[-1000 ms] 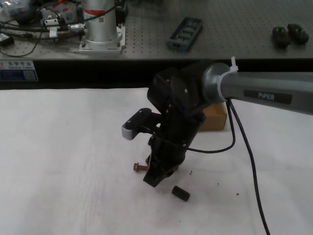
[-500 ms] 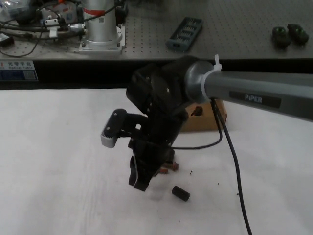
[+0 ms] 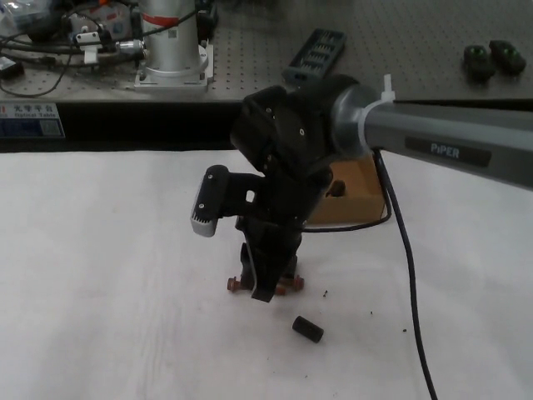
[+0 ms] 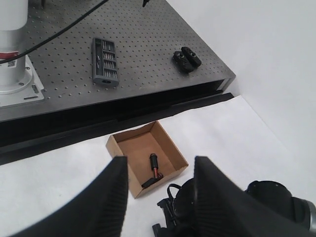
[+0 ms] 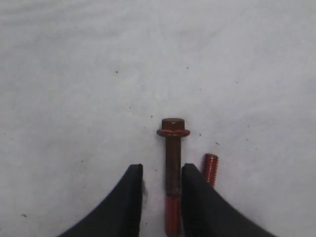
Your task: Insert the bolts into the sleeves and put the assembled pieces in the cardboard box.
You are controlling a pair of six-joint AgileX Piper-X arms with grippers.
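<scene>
Bolt (image 5: 173,148) flat on the cloth (image 5: 74,74) near the box (image 3: 362,204), on its camera side, straddled but not yet clamped by the parted fingers of the right gripper (image 5: 163,169). Second bolt (image 5: 210,168) just beside it, sleeve (image 3: 307,329) a little farther from the box. Left gripper (image 4: 159,165) spread wide and empty, pointed toward the box, with an assembled piece (image 4: 154,167) inside.

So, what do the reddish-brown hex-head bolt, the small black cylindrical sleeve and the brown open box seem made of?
Reddish-brown hex-head bolt: probably metal, dull copper-toned finish; flanged head and threaded-looking end.
Small black cylindrical sleeve: matte black; plastic, rubber or coated metal, unclear.
Brown open box: cardboard, plain matte, thin walls.
</scene>
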